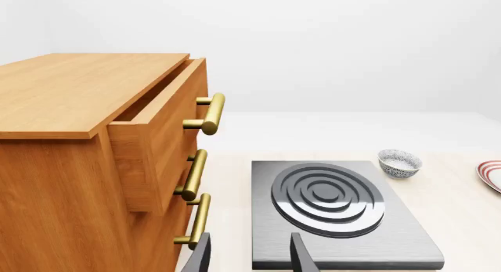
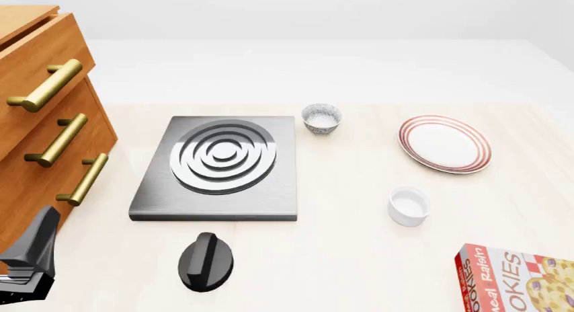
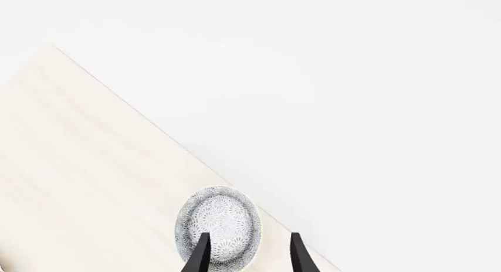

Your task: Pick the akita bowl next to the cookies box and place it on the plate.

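In the right wrist view, the right gripper [image 3: 246, 254] is hanging open with nothing between its fingers, well away from an akita bowl [image 3: 217, 227] lying near the table [image 3: 70, 143] edge. The left gripper [image 1: 249, 257] is open and empty too. In the front view, the cookies box [image 2: 525, 280] is sitting well apart from the plate [image 2: 445, 143].

Flat, bright, even render light is washing all three views; the pale wooden table [image 2: 359, 258] and white background are nearly blending, with no glare or blown spots. Soft faint shadows are sitting just under the grey metal stove plate [image 2: 215, 165] and black round knob [image 2: 206, 261]. Everything is rendering sharp, without blur or edge distortion.
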